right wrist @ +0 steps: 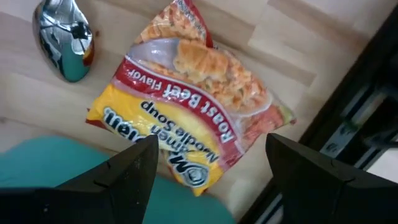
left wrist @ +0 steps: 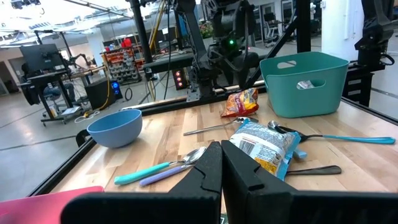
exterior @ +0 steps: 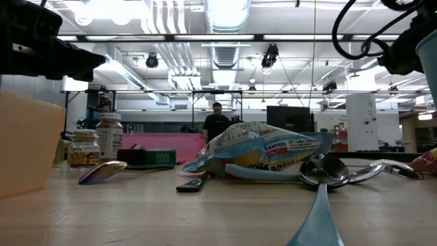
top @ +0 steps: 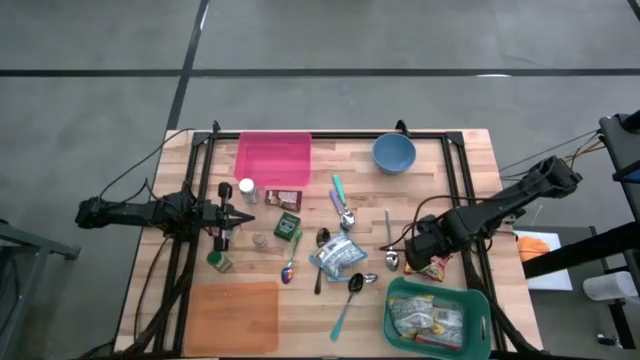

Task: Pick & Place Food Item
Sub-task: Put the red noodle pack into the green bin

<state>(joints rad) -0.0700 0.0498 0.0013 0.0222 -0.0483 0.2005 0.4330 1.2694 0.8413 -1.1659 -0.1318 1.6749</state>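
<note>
A red and yellow ramen noodle packet (right wrist: 193, 106) lies flat on the wooden table, next to the teal basket's (top: 470, 300) far rim; it also shows in the high view (top: 437, 266). My right gripper (right wrist: 211, 168) hovers above the packet, pointing down and open, its fingers (right wrist: 134, 171) standing over the packet's end nearest the basket and touching nothing. In the high view that gripper (top: 424, 250) is at the table's right. My left gripper (left wrist: 221, 171) is shut and level at the table's left side (top: 240, 213).
A blue and white ramen packet (top: 340, 255) lies mid-table among several spoons (top: 352, 285). The basket holds more packets (top: 425, 318). A blue bowl (top: 394, 152) and a pink bin (top: 273, 158) are at the far edge, and an orange bin (top: 232, 315) near left. Jars (exterior: 109, 135) and small boxes (top: 283, 199) stand near my left gripper.
</note>
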